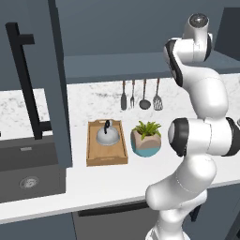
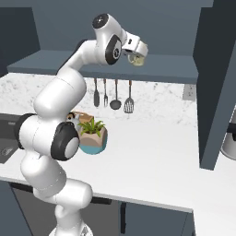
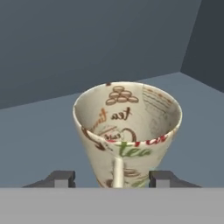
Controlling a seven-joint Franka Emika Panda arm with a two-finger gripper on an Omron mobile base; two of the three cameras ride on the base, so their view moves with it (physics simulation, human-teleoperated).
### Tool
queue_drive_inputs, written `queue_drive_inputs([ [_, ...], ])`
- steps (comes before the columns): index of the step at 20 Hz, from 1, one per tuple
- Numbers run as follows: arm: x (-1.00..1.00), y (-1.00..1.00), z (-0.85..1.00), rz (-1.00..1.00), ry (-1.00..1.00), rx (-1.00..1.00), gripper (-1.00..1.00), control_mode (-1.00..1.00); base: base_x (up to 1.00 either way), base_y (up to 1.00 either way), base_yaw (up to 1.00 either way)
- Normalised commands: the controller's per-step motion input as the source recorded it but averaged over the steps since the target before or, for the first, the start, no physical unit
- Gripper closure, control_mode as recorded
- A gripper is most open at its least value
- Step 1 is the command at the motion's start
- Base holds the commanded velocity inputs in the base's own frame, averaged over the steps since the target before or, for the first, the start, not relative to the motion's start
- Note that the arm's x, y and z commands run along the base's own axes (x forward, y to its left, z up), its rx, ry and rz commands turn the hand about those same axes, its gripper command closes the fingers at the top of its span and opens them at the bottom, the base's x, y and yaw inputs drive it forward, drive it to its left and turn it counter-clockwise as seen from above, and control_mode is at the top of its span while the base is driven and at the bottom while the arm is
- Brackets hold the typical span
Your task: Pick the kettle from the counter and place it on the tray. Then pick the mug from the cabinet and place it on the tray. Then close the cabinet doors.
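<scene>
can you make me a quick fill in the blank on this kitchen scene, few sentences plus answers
1. The kettle sits on the wooden ____.
2. The mug stands on the ____ shelf, between the jaws of the gripper.
3. The plant pot stands on the ____ beside the tray.
4. Four utensils hang on the ____ behind the counter.

Missing words: tray; cabinet; counter; wall

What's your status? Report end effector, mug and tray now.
End effector astride mug on cabinet shelf, grip unconfirmed. Kettle already on tray. Cabinet doors open, nothing blocking.
</scene>
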Motion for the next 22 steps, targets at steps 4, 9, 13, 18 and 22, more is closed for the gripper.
queue_drive_inputs([
  [4,0.0,-0.06,0.0,0.0,0.0,0.0,1.0,-1.0,0.0,0.0,0.0],
  [9,0.0,-0.07,0.0,0.0,0.0,0.0,1.0,-1.0,0.0,0.0,0.0],
  [13,0.0,0.0,0.0,0.0,-0.01,0.0,1.0,-1.0,0.0,0.0,0.0],
  [18,0.0,0.0,-0.01,0.0,0.0,0.0,1.0,-1.0,0.0,0.0,0.0],
  [22,-0.43,0.0,-0.15,0.02,0.01,0.0,1.0,-1.0,0.0,0.0,0.0],
])
